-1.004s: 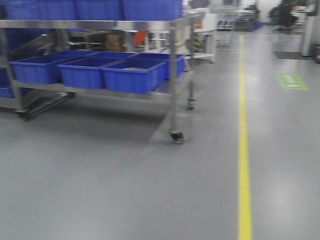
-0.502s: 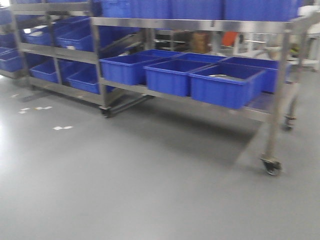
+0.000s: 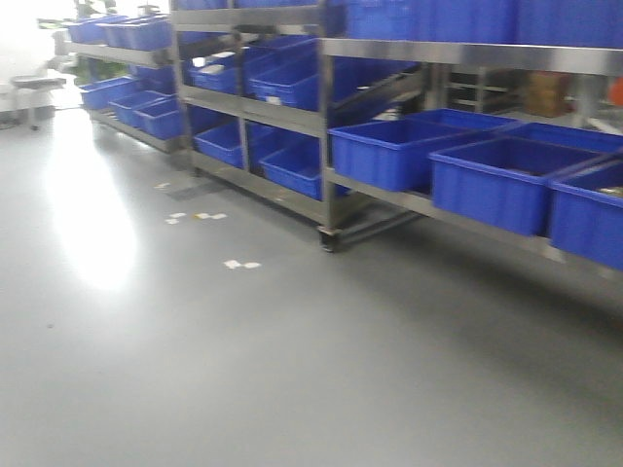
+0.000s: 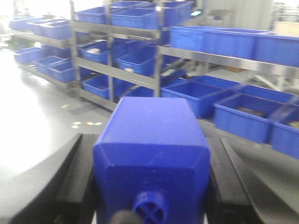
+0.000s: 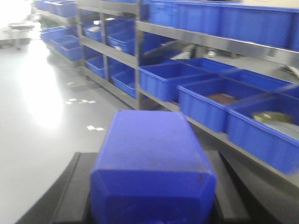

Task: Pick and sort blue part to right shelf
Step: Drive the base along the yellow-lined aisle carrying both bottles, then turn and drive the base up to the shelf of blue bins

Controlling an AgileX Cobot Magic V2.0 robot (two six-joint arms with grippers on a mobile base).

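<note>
Left hand (image 4: 150,156): narrow, gripping blue part L (image 4: 152,123); L fingers (image 4: 70,182), black, sit one on each side, tight to the part.
Blue part L: boxy plastic block w/ bevelled near edges. Lies lengthwise betw. the fingers and fills the gap. Round ribbed cap (image 4: 149,208) on the end nearest the wrist cam.
Right hand (image 5: 152,179): narrow, gripping blue part R (image 5: 150,140); R fingers (image 5: 231,186), black, hard against both its sides.
Blue part R: same boxy shape, lengthwise in the hand. Top face looks scuffed. Near end cut off by the frame edge.
Ahead of left hand: steel racks (image 4: 159,51) in several tiers, loaded w/ blue bins (image 4: 243,114); well apart from the hand.
Ahead and right of right hand: low rack tier w/ a row of blue bins. Two hold contents (image 5: 223,98); type cannot tell (blur).
Front view: steel racks run from far left to near right, w/ blue bins on low and upper tiers. Caster (image 3: 328,241) under one rack post.
Floor (image 3: 292,370): grey, smooth. White tape marks (image 3: 241,264) lie in front of the racks. Strong glare patch (image 3: 92,224) at left.
Img quality: all three views soft; small detail not readable.
</note>
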